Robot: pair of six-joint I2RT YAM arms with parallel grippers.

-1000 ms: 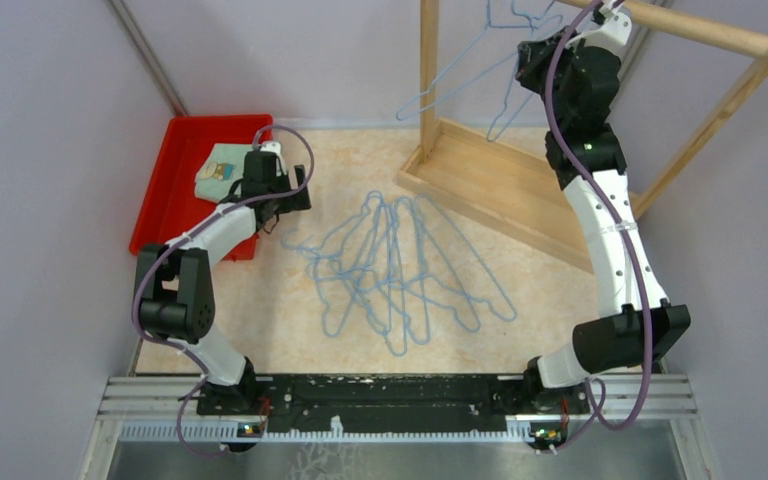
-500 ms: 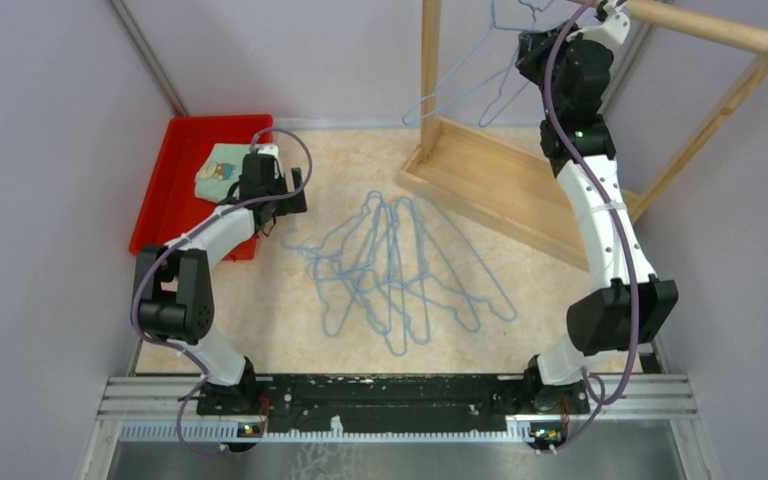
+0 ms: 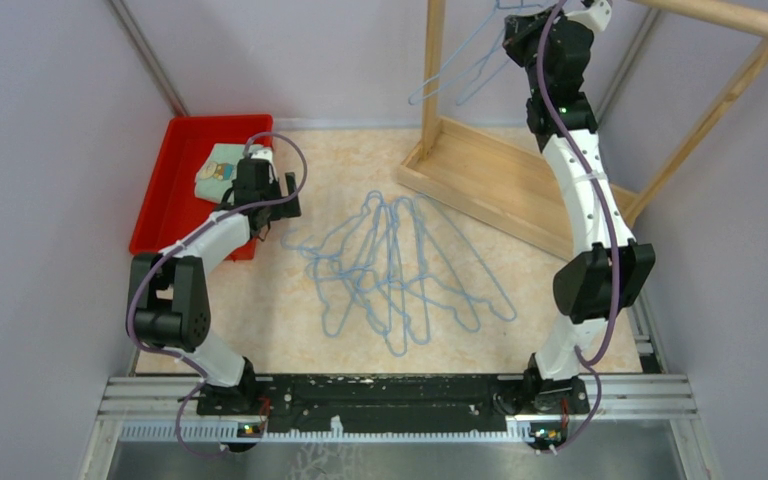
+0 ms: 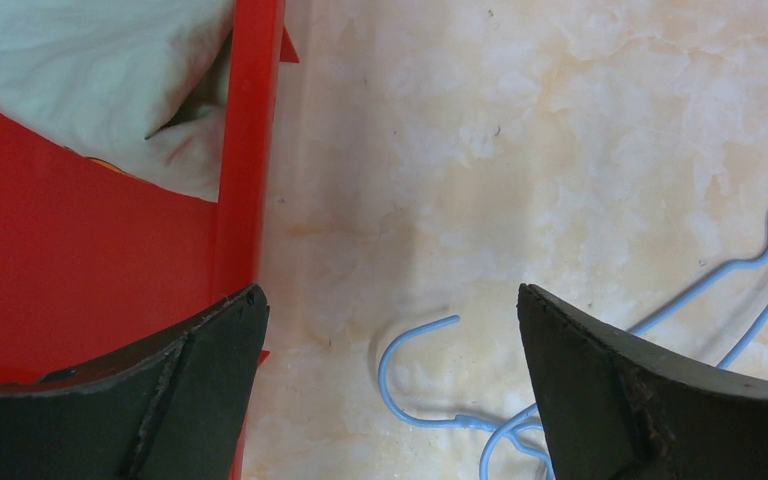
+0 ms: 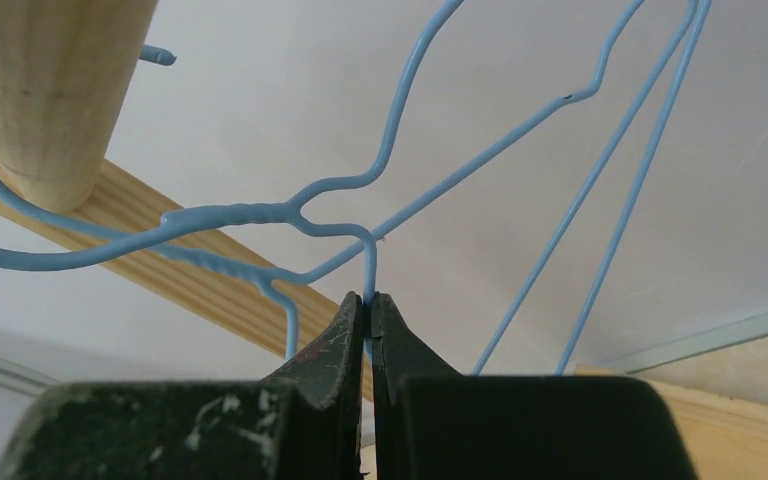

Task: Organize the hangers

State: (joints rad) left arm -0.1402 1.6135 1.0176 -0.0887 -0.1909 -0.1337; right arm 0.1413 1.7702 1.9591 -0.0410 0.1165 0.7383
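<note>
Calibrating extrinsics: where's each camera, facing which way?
Top external: overhead behind the robot, looking down on table; left arm, right arm show.
Left wrist: looks down at red bin edge and a hanger hook; left gripper open.
Right wrist: raised at rack rail, facing wall; right gripper shut on held hanger.
Shared: top and left wrist both show the red bin.

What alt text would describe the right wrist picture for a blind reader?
The right gripper, shut, pinches a thin light-blue hanger wire near its twisted neck. A round wooden rail fills the upper left corner, and more blue wires cross a pale wall behind.
</note>
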